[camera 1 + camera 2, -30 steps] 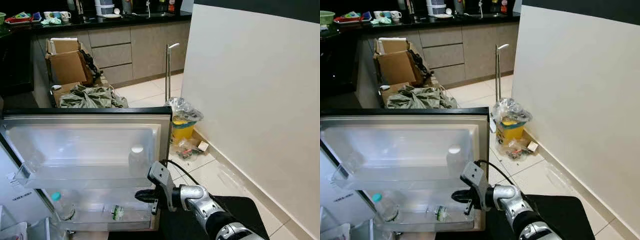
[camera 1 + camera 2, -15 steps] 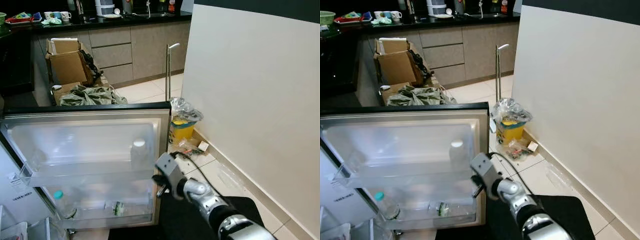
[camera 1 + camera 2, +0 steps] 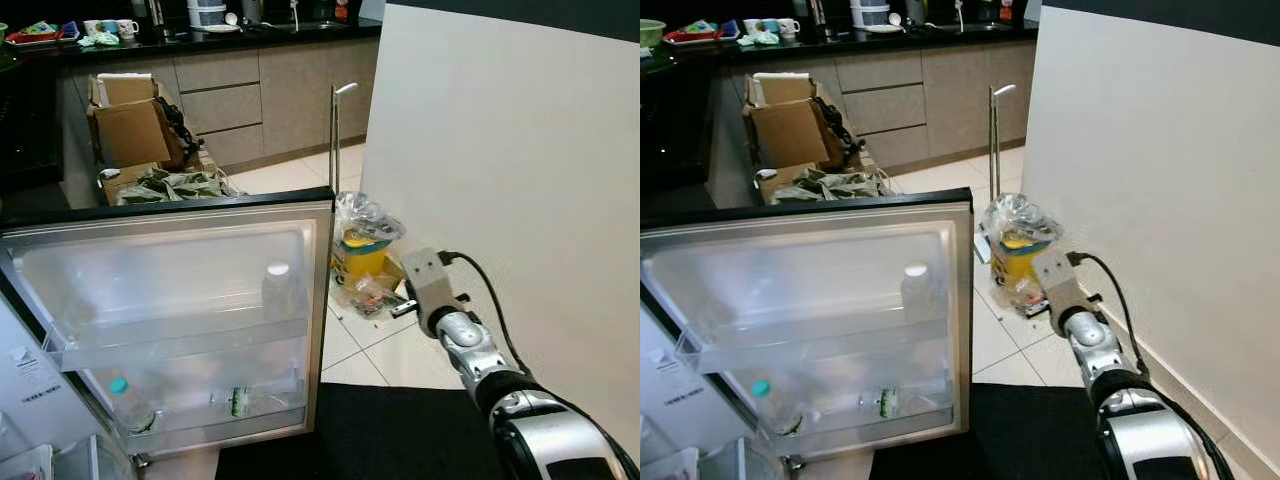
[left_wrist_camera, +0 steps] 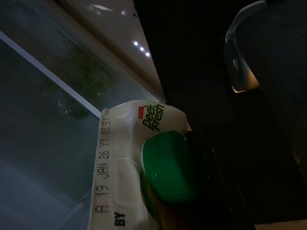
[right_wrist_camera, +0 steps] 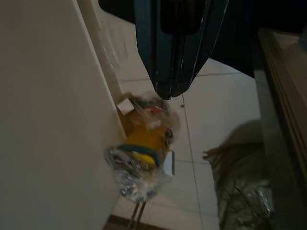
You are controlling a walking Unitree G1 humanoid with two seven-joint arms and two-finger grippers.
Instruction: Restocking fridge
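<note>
While bottles (image 3: 277, 290) sit in door shelves (image 3: 180, 340), left gripper (image 4: 201, 158) clamps a carton (image 4: 129, 163).

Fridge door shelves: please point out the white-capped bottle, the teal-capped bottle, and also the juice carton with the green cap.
White-capped bottle (image 3: 277, 292), left eye view, on its clear body below the cap.
Teal-capped bottle (image 3: 119, 386), left eye view, on its teal cap.
Juice carton (image 4: 125, 158), left wrist view, on its white top panel beside the green cap.

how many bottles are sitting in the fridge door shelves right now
3. A white-capped bottle stands on the upper shelf, a teal-capped bottle leans at the lower shelf's left end, and a small green-labelled bottle lies on its side mid lower shelf. The frosted shelf fronts may hide others.
</note>
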